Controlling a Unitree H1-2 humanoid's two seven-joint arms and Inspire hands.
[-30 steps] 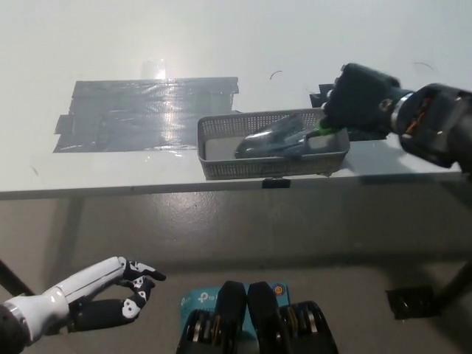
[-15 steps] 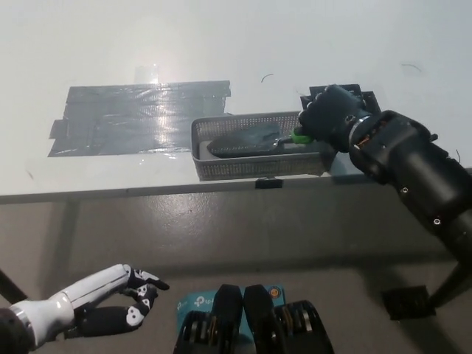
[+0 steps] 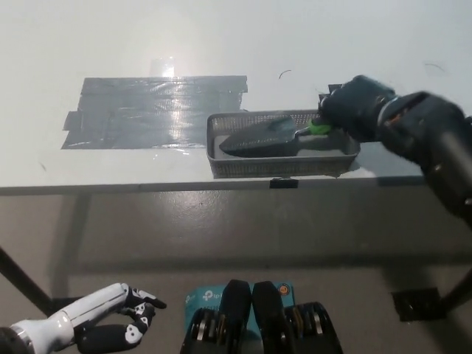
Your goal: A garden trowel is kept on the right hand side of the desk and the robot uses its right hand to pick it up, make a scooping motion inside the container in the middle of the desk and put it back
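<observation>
While the black right hand [image 3: 355, 112] was closed round the handle of the garden trowel [image 3: 259, 137], right of the frame's middle, the tool's blade sat inside the grey mesh container [image 3: 280, 167] near the front edge of the white counter [image 3: 221, 44]. Just left of the container, and reaching towards the upper left of the frame, a wide patch of grey tape [image 3: 155, 110] lay flat on the counter, shining under the light. A small dark patch on the counter showed partly behind the hand. A small black clip [image 3: 284, 183] sat on the counter's edge directly below the container. The container's mesh walls closed the blade in on all sides. The trowel's long axis ran nearly left to right across the frame, with the dark blade pointing left and slightly downwards. Its green neck [image 3: 319, 129] was at the container's right end, touching the hand. The white left hand [image 3: 118, 324] rested at the lower left, below the counter's edge, with its fingers loosely curled, apart and holding nothing.
</observation>
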